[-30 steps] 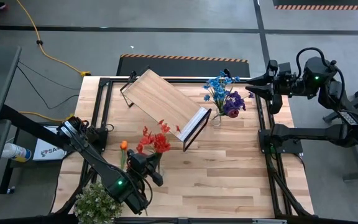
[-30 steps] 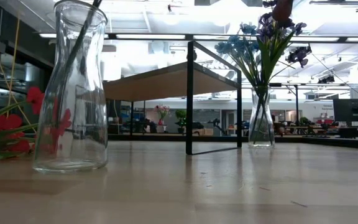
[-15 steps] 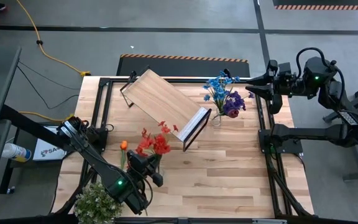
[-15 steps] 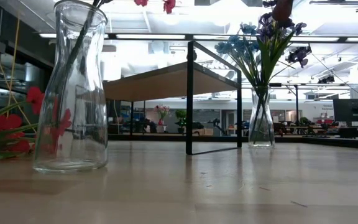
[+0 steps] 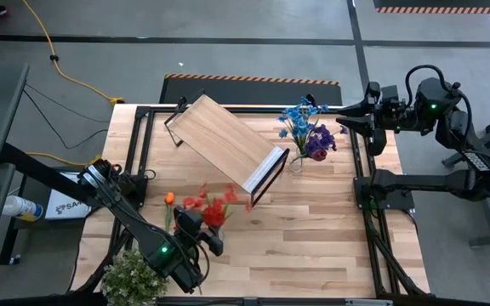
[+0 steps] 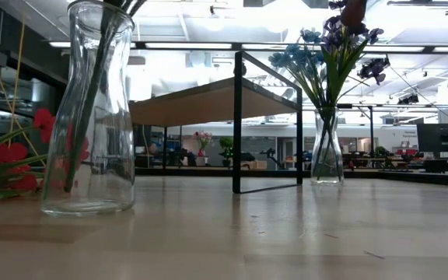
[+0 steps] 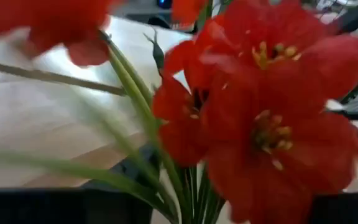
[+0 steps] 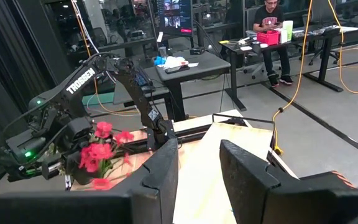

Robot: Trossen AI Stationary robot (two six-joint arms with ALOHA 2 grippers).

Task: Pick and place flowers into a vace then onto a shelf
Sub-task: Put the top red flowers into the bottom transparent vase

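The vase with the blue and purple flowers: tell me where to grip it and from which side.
Grip the vase at its narrow neck, under the blue and purple flowers. Come level from the right pincer's side: it stands upright, blooms block the top, and the shelf crowds the other side.

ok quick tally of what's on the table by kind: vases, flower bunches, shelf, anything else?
Glass vases: 2, near vase and far vase
Flower bunches: 4, red flowers in the near vase, more red flowers beside it, blue and purple flowers, orange sprig
Shelf: 1
Bushy pale plant: 1
Total: 8
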